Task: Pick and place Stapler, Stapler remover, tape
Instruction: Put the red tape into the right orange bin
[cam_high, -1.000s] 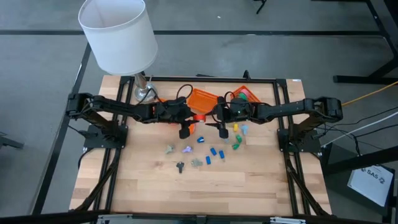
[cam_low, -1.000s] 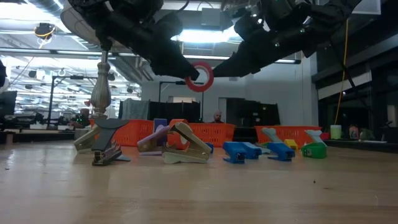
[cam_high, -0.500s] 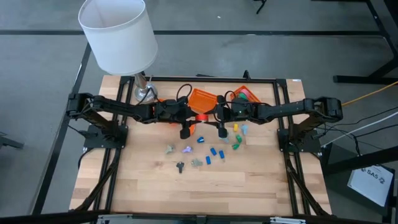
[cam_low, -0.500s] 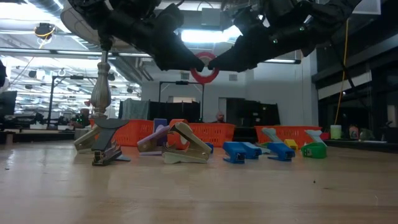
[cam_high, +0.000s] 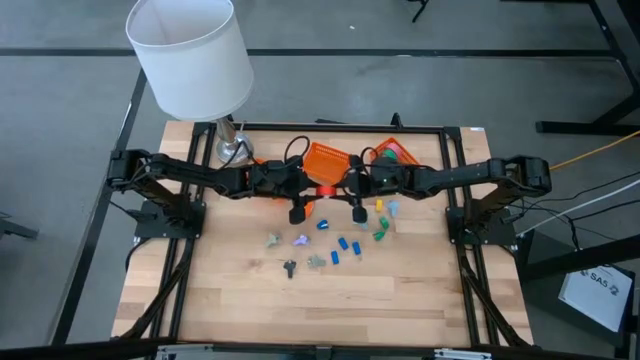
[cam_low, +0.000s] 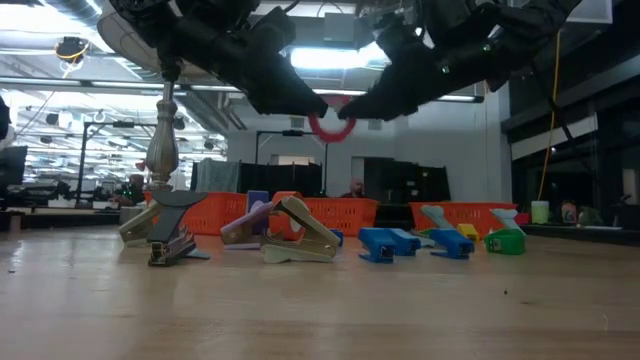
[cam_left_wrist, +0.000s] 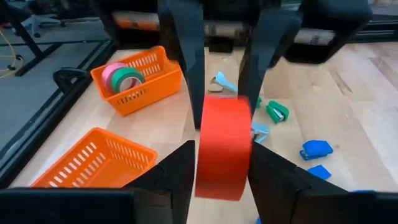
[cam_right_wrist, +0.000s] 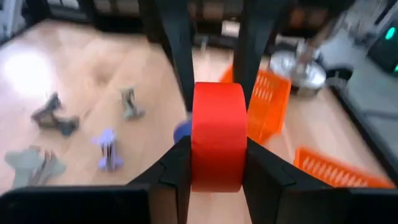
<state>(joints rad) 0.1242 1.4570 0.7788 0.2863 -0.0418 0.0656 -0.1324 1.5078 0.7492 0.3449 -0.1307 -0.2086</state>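
Note:
A red tape roll (cam_high: 324, 190) hangs in the air above the table's far middle, between my two grippers. My left gripper (cam_high: 312, 191) reaches it from the left and my right gripper (cam_high: 338, 189) from the right; the right is shut on it, the left is opening to let go. In the low view only the lower arc of the roll (cam_low: 328, 128) shows under the dark fingers. A pink and a green roll (cam_left_wrist: 124, 74) sit in an orange basket (cam_left_wrist: 163, 79). Blue staplers (cam_high: 345, 245), a green one (cam_high: 381, 235) and stapler removers (cam_high: 290, 267) lie on the wood. My left gripper is opening around the red roll's two flat sides, at the edge of the roll nearest it (cam_left_wrist: 217, 180). Its fingers (cam_left_wrist: 180, 177) come roughly level from the table's left. The roll stands on edge, lifted clear. My right gripper pinches the same roll by its two flat sides, at the opposite edge (cam_right_wrist: 217, 174). Its fingers (cam_right_wrist: 261, 177) come roughly level from the table's right, facing the left gripper's. The roll is clear of the table.
Two orange baskets (cam_high: 325, 160) (cam_high: 395, 152) stand at the far side behind the grippers; one (cam_left_wrist: 93, 163) holds nothing that shows. A lamp with a white shade (cam_high: 190, 55) stands at the far left corner. Bare wood lies toward the near edge (cam_high: 320, 310).
The left gripper held the red roll up and is now opening. The right gripper has closed onto the roll, so that its fingers now cover the ring's upper part in the low view. The roll has stayed nearly in place.

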